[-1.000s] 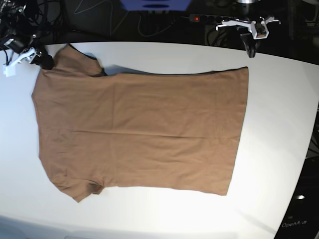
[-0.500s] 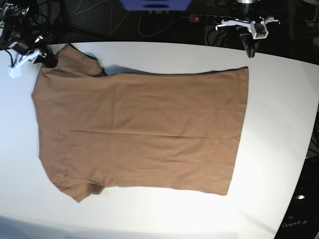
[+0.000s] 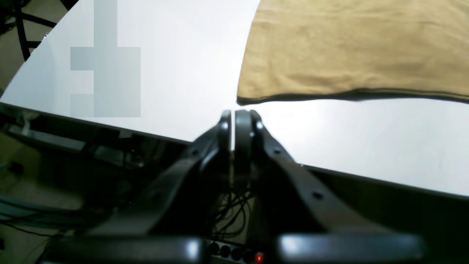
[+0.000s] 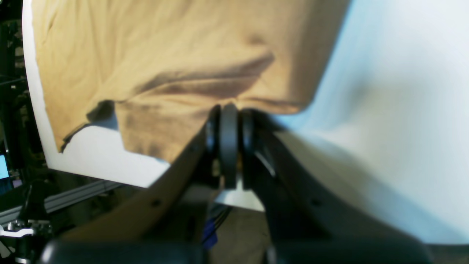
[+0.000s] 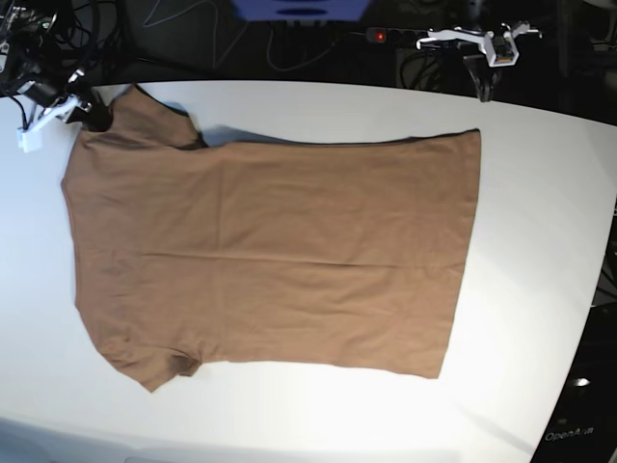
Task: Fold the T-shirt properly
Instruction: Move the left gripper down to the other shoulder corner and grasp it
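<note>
The brown T-shirt (image 5: 270, 251) lies flat on the white table (image 5: 540, 193), neck end to the left and hem to the right. At the far left corner, my right gripper (image 5: 96, 116) sits at the upper sleeve. In the right wrist view this gripper (image 4: 229, 110) is shut on the edge of the T-shirt (image 4: 165, 55), and a crease runs toward the fingertips. My left gripper (image 5: 485, 94) hangs over the table's far edge. In the left wrist view it (image 3: 233, 115) is shut and empty, just short of the T-shirt's hem corner (image 3: 249, 91).
Behind the table's far edge lie a power strip with a red light (image 5: 400, 36), a tangle of cables (image 5: 58, 29) at the back right, and a blue object (image 5: 299, 10). Bare white table surrounds the shirt on the right and front.
My right gripper has closed from open and shifted slightly onto the sleeve edge. The left gripper has shifted a little at the far edge. The shirt lies as before.
</note>
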Tool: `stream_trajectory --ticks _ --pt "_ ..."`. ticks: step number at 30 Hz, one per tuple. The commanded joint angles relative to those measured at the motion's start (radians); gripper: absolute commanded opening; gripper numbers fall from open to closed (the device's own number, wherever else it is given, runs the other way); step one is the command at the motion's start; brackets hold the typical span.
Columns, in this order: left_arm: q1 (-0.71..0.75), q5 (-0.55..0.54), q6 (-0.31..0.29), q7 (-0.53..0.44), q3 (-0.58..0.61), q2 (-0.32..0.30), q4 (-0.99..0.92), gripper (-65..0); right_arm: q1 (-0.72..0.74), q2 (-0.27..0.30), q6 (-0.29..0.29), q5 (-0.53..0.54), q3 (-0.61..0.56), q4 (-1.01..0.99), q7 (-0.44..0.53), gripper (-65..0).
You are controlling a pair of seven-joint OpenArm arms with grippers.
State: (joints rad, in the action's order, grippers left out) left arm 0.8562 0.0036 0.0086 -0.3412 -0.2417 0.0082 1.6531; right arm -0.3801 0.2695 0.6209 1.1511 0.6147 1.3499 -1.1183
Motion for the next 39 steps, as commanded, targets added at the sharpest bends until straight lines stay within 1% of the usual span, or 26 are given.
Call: stream_trajectory --ticks 1,4,6,8,10,15,25,26,28,31,33,34,35,39 --pt "0.007 -0.003 0.009 0.006 -0.003 -0.001 0.019 -63.9 -0.003 0.020 0.006 0.016 0.004 0.012 0.008 -64.6" --pt "-0.042 -0.004 0.009 0.143 -0.005 0.002 0.037 -63.9 -0.003 0.020 0.006 0.016 0.004 0.012 0.008 -64.6" --pt "-0.070 -0.004 0.009 0.270 -0.005 0.003 0.068 -63.9 -0.003 0.020 0.006 0.016 0.004 0.012 0.008 -64.6" --pt "-0.082 -0.004 0.006 0.373 -0.008 0.002 0.109 -63.9 -0.003 0.020 0.006 0.016 0.004 0.012 0.008 -64.6" --pt "-0.088 -0.006 0.001 0.428 -0.028 0.003 0.154 -63.9 -0.003 0.020 0.006 0.016 0.004 0.012 0.010 -64.6" --pt "-0.074 -0.006 0.001 0.440 -0.029 0.014 0.236 -63.9 -0.003 0.020 0.006 0.016 0.004 0.012 0.011 -64.6" --pt "-0.061 -0.004 0.001 0.442 -0.031 0.006 0.232 -63.8 0.002 0.020 0.006 0.016 0.004 0.012 0.013 -64.6" --pt "-0.061 0.003 0.001 0.442 -0.031 -0.003 0.232 -62.5 0.002 0.020 0.006 0.016 0.004 0.012 0.013 -64.6" --pt "-0.059 -0.001 0.001 0.442 -0.031 -0.026 0.232 -54.7 0.002 0.020 0.006 0.016 0.004 0.012 0.013 -64.6" --pt "-0.048 -0.001 0.001 0.440 -0.031 -0.058 0.224 -36.2 0.002 0.020 0.006 0.016 0.004 0.012 0.013 -64.6" --pt "-0.048 0.002 0.001 0.440 -0.031 -0.076 0.221 -26.7 0.002 0.020 0.006 0.016 0.004 0.012 0.013 -64.7" --pt "-0.048 0.002 0.001 0.440 -0.031 -0.084 0.221 -24.3 0.002 0.020 0.006 0.016 0.004 0.012 0.013 -64.7" --pt "-0.048 -0.003 0.001 0.440 -0.031 -0.089 0.221 -23.3 0.002 0.020 0.006 0.016 0.004 0.012 0.013 -64.7" --pt "-0.050 -0.003 0.001 0.440 -0.031 -0.093 0.220 -23.4 0.002 0.020 0.006 0.014 0.001 0.012 0.013 -64.7"
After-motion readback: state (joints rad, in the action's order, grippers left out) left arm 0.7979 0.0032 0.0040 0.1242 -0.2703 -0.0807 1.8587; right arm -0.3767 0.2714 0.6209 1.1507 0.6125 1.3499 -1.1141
